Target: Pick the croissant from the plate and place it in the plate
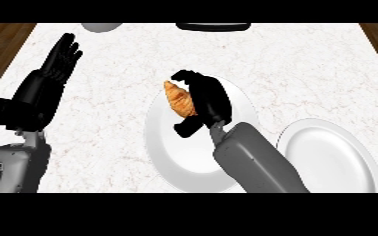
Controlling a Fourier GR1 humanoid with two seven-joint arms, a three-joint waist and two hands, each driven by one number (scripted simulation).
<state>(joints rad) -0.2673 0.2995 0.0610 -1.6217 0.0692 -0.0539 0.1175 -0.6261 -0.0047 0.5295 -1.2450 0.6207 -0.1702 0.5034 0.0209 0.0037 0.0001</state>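
Right hand (207, 102) curled round the croissant (179, 100) over the middle plate (171, 150).

The white marble-patterned counter (295, 65) has dark wood beyond both far corners; a pale round object (102, 27) and a dark one (213, 27) sit cut off at its far edge. A second white plate (328, 157) lies just right of the first. The right forearm slants up from below, fingers and thumb closed on the croissant. The left hand (60, 60) rests open at the left, fingers up.

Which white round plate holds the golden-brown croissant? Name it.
The white plate at centre, under the right hand, holds the golden-brown croissant. The white plate at right holds nothing.
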